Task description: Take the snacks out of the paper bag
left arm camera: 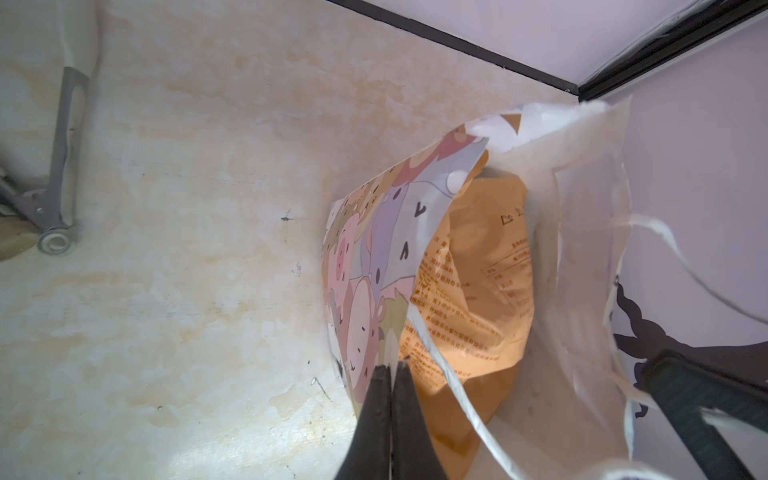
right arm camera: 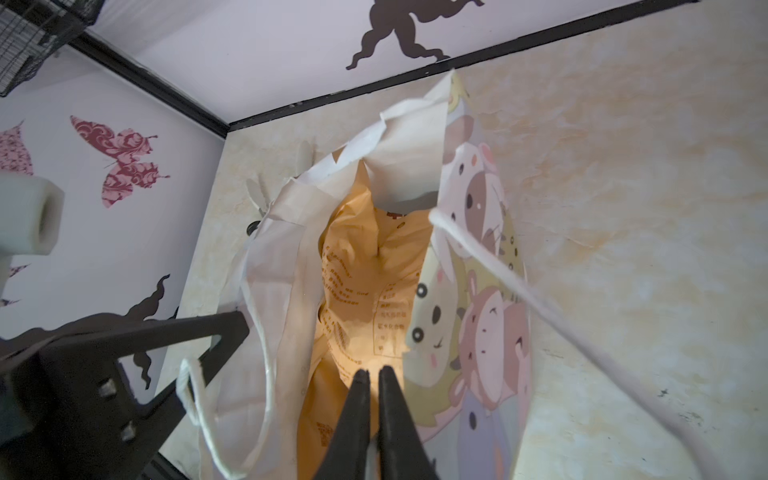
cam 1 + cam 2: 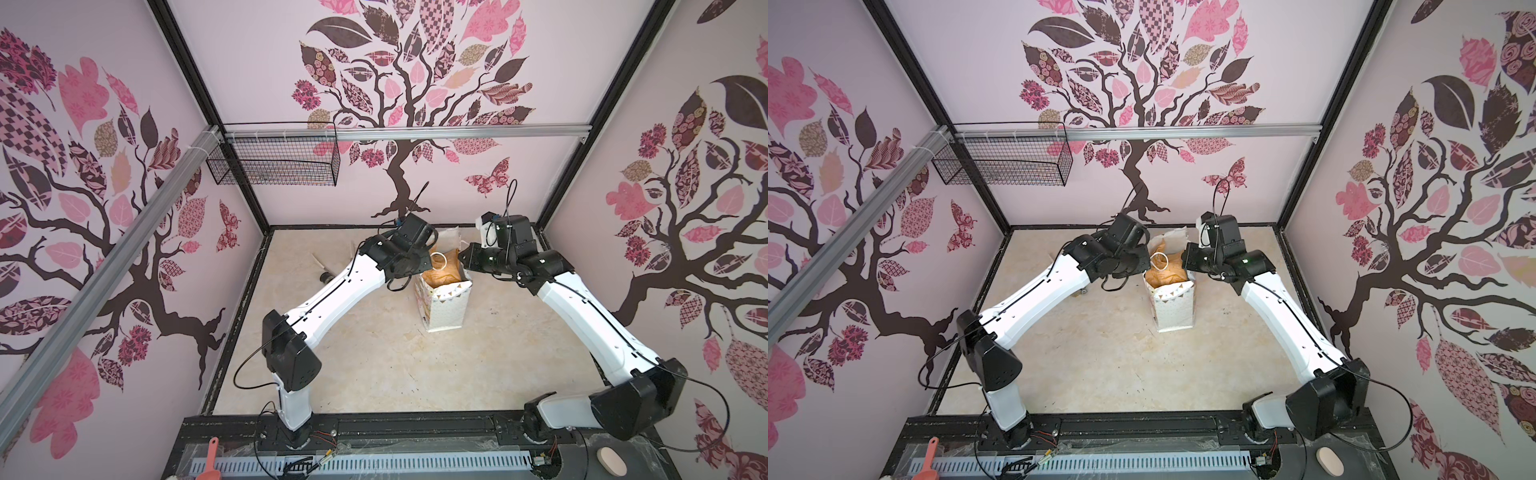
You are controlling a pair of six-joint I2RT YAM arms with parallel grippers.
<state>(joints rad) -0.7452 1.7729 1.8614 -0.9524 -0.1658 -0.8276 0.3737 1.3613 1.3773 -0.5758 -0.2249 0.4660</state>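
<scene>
White paper bag (image 3: 448, 309): upright on the table (image 3: 365, 357), mouth spread open, cord handles loose.
Left gripper (image 1: 391, 368): pinched tight on the bag's printed rim.
Right gripper (image 2: 374, 374): closed at the mouth's other side; what it grips cannot be told.
Orange packet (image 1: 478, 270): inside the bag, the only snack showing.
Handling: likely light, crinkly and slick. Best pinched by its top seam, since the thin bag paper may tear.

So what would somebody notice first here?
The tall white paper bag stands at the far middle of the table, its mouth held open. The left end effector and right end effector each pinch one side of its rim, and an orange snack packet glows inside.
</scene>
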